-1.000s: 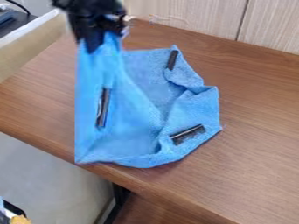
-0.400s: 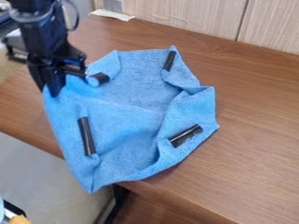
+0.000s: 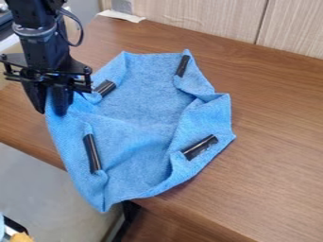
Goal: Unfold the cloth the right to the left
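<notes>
Orange, out between seven and eight o'clock: a small lump [image 3: 20,237]. From the ten-to-eleven side, down to a place above the table's left edge: the black robot arm [image 3: 38,40], with a looped black cable [image 3: 80,35] on its right. At nine o'clock, beneath the arm: the black gripper [image 3: 51,113], pointing down, with fingers parted by a moderate gap and blue fabric visible between them. Cannot tell from here whether any fabric is caught.

Around the middle, leaning toward nine: the blue cloth [image 3: 135,108], largely spread over the table, with a lower corner at seven o'clock hanging past the front edge. On it, toward eight, a dark strip [image 3: 92,153], nearly upright; toward ten, a shorter dark strip [image 3: 105,88], slanting. Farther out at eleven, at the wall's foot, a pale strip of tape [image 3: 120,16].

Just past twelve, near the cloth's top corner, another dark strip [image 3: 183,65]. Between four and five, along the turned-in right side, a further dark strip [image 3: 200,147], tilted up to the right. At one o'clock, behind everything, a pale wood-grain wall panel [image 3: 202,16]. Out toward four, the brown wooden table [image 3: 277,160].
</notes>
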`<act>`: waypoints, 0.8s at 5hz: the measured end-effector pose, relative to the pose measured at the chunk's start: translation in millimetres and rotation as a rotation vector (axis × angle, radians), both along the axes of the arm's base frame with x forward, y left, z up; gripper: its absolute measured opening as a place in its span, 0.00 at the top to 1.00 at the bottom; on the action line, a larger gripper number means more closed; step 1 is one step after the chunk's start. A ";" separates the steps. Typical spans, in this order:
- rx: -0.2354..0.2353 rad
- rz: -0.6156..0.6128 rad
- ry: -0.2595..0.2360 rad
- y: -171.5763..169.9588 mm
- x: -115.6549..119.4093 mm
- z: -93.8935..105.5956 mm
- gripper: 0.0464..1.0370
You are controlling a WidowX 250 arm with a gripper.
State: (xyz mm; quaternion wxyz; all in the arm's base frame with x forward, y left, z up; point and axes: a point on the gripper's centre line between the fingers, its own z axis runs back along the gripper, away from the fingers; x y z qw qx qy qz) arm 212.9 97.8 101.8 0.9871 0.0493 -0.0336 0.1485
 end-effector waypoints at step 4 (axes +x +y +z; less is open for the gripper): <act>0.088 -0.028 0.105 -5.4 4.5 32.8 0.04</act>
